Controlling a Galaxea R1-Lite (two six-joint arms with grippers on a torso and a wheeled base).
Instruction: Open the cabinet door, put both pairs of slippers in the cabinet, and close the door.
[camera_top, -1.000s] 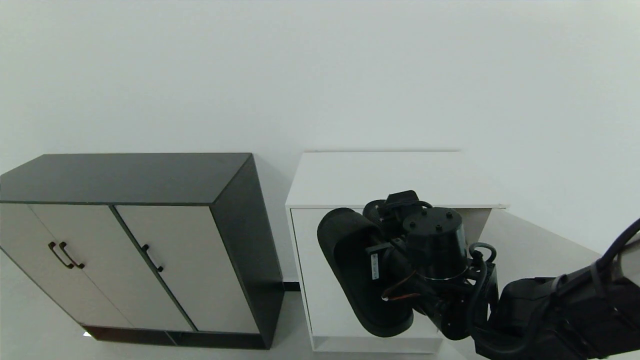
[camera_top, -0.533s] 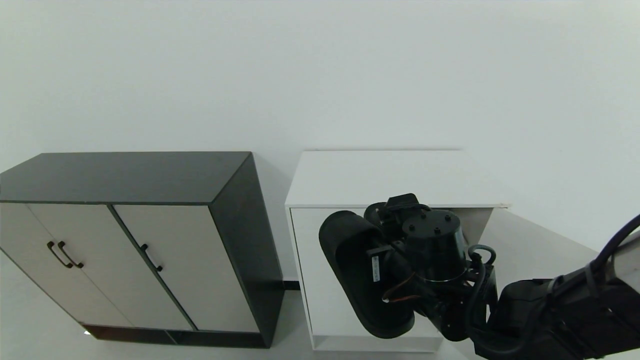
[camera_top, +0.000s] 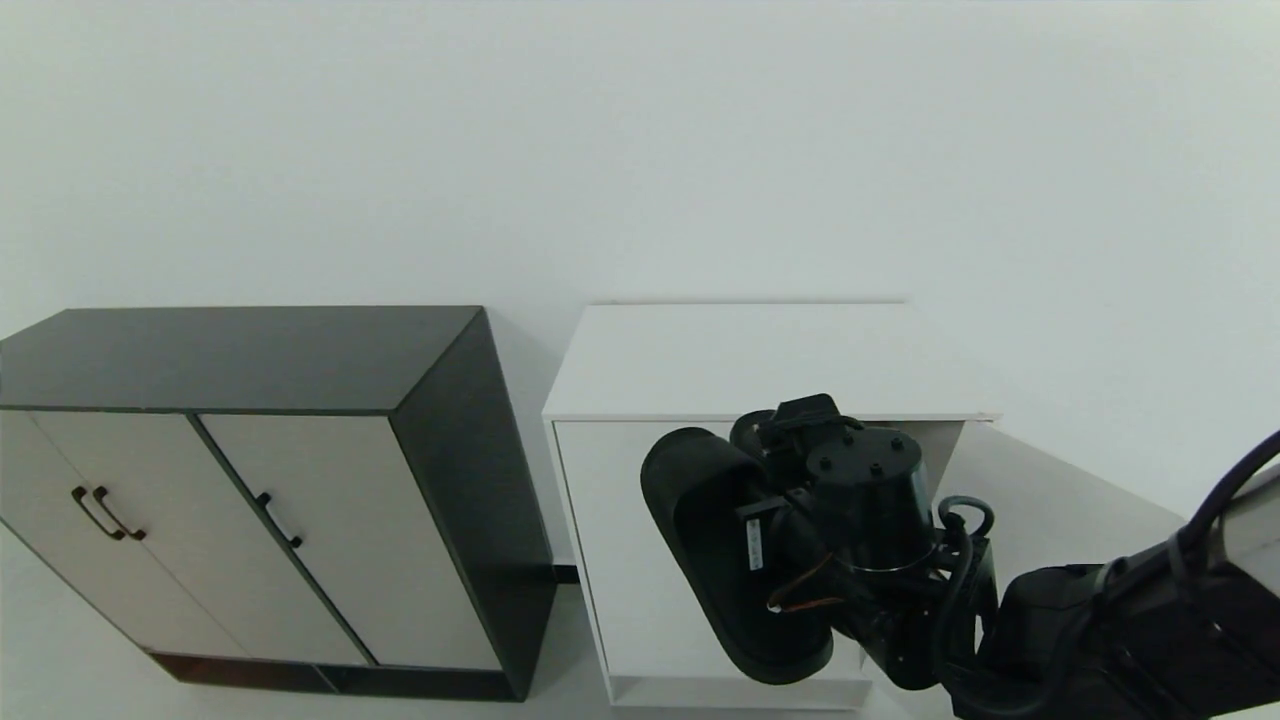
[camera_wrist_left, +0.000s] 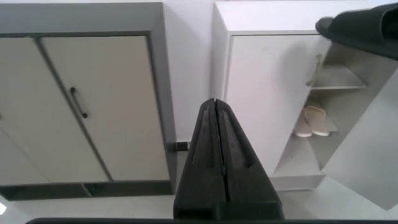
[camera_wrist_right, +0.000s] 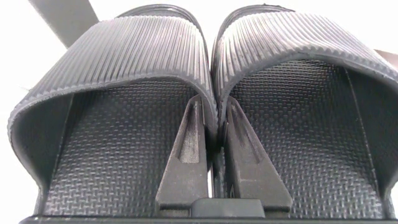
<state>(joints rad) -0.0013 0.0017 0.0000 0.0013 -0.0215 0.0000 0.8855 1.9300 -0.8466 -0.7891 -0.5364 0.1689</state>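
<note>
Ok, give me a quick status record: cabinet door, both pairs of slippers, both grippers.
white cabinet: door swung open
pale slippers: side by side inside the white cabinet, low down
black slippers: pinched together in the right gripper, in front of the white cabinet, not yet inside
left gripper: shut, holding nothing, back from the cabinets
dark cabinet: on the white cabinet's left, doors closed
</note>
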